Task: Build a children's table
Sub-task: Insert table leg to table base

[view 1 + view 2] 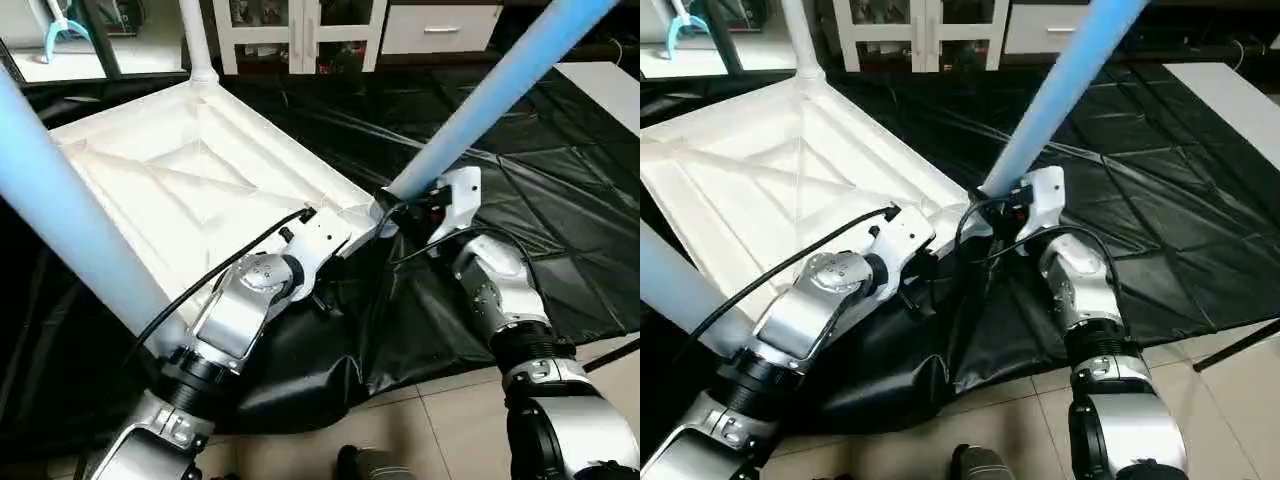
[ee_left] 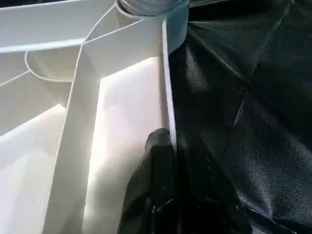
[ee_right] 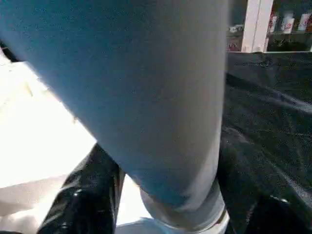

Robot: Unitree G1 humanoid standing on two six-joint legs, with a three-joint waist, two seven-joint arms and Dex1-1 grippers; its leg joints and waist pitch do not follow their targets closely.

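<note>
The children's table top lies upside down on a black sheet, ribbed underside up. One white leg stands in the far corner socket. Another leg rises close by at the left. A third leg leans up and to the right from the near right corner socket. My left gripper is shut on the top's thin near rim, one finger on each side. My right gripper sits at the base of the third leg. Its black fingers stand on either side of the tube, open, with a gap on one side.
The black sheet covers the work table under and to the right of the top, bunched up near my forearms. A white glass-door cabinet stands at the back. A white panel lies at the far right. Tile floor shows in front.
</note>
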